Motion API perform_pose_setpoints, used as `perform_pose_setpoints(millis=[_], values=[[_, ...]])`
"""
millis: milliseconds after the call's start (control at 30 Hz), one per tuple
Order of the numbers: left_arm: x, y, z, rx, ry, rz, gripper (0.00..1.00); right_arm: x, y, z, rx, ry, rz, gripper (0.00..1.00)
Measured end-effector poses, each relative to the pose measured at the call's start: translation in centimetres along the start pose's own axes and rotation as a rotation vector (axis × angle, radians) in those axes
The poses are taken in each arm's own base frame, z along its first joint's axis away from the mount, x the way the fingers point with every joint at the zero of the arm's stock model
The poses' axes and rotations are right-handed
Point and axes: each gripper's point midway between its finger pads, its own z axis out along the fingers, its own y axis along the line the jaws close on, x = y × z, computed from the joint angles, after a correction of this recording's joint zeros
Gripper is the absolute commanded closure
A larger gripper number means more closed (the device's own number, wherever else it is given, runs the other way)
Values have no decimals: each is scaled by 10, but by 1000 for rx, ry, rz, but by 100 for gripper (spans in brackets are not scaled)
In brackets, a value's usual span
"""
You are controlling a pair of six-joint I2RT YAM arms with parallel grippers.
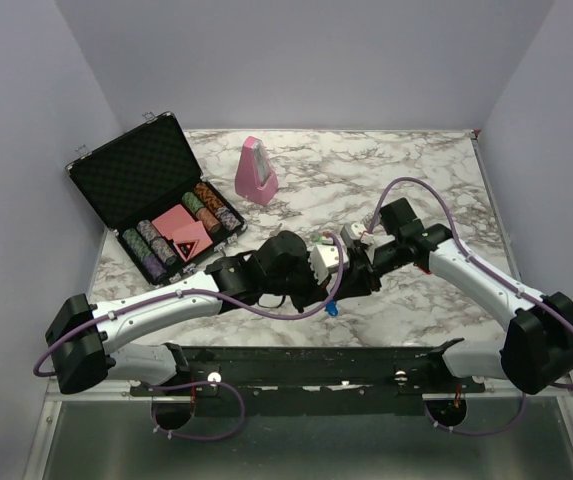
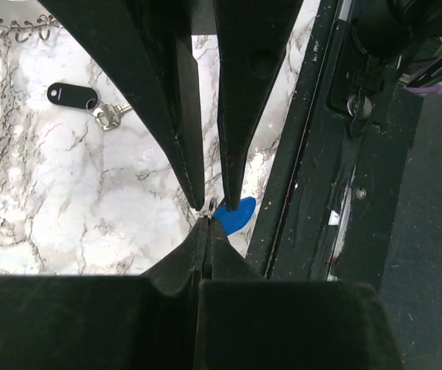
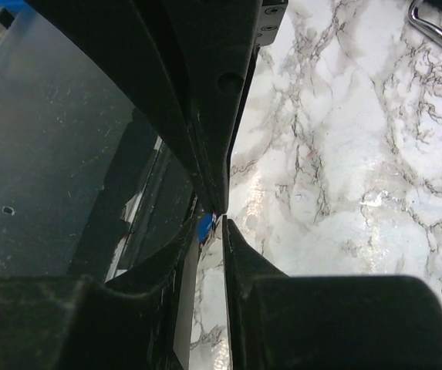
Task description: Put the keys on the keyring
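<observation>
Meanwhile, left pincer (image 2: 205, 231), shut, and right pincer (image 3: 213, 222), barely parted, meet at the blue-capped key (image 2: 234, 216), grip unclear; black-capped key (image 2: 72, 95) lies near the keyring (image 2: 20, 31), apparently unthreaded.

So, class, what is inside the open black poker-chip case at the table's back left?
Inside the open black poker-chip case are rows of multicoloured poker chips, a pink rectangular box and a pink triangular piece. Whatever lies under them is covered.

Honestly, nothing readable anywhere here. The pink box (image 1: 173, 220) in the poker-chip case (image 1: 126, 170) at the desk's far-left corner has a triangle mark on it, but no letters or numbers come through.
</observation>
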Motion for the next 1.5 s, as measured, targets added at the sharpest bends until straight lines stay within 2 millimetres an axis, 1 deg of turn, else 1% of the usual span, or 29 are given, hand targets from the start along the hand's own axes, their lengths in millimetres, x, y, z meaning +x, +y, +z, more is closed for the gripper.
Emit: perform_pose_setpoints(millis=[100,167,233,267,467,500,533,567,600,633,667,733,867,967,1000,1100,1200,1367,1433,1500], values=[[-1,0,0,0,-4,0,100,0,1,1,-4,1,0,78],[-1,0,0,0,-4,-2,100,1,1,1,-5,2,0,83],[-1,0,0,0,-4,-3,100,1,0,2,-6,2,0,98],[-1,0,1,0,-4,-3,100,1,0,2,-7,2,0,100],[0,0,1,-2,-2,-19,100,2,0,3,-9,5,-1,100],[-1,1,1,-4,-2,-23,94,2,0,3,-10,5,-3,100],[-1,1,1,-7,-4,-27,85,2,0,3,-10,6,-3,100],[-1,2,1,-11,-6,-30,70,2,0,3,-10,6,-4,100],[-2,3,0,-18,-12,-36,59,1,0,3,-10,6,-6,100],[-2,4,0,-29,-28,-43,51,1,0,2,-9,5,-8,100],[-3,7,-2,-43,-51,-49,44,1,0,2,-10,5,-9,100],[-4,12,-9,-76,-115,-66,39,1,0,2,-9,4,-7,100],[-7,15,-31,-101,-295,-100,39,-4,-2,-4,1,-28,-5,100],[-9,15,-41,-96,-408,-107,42,-12,-2,-10,7,-68,-16,100],[-6,16,-43,-92,-450,-107,43,-15,-2,-13,9,-82,-22,100],[3,16,-39,-76,-509,-111,46,-22,0,-17,5,-121,-36,100],[3,16,-31,-58,-533,-106,50,-25,1,-20,2,-145,-41,100],[-21,10,-30,-13,-633,-50,57,-22,2,-22,4,-161,-52,100],[-30,8,-31,1,-670,-22,58,-21,2,-22,5,-163,-58,100],[-34,6,-30,18,-688,-2,58,-20,1,-23,8,-164,-69,100]])
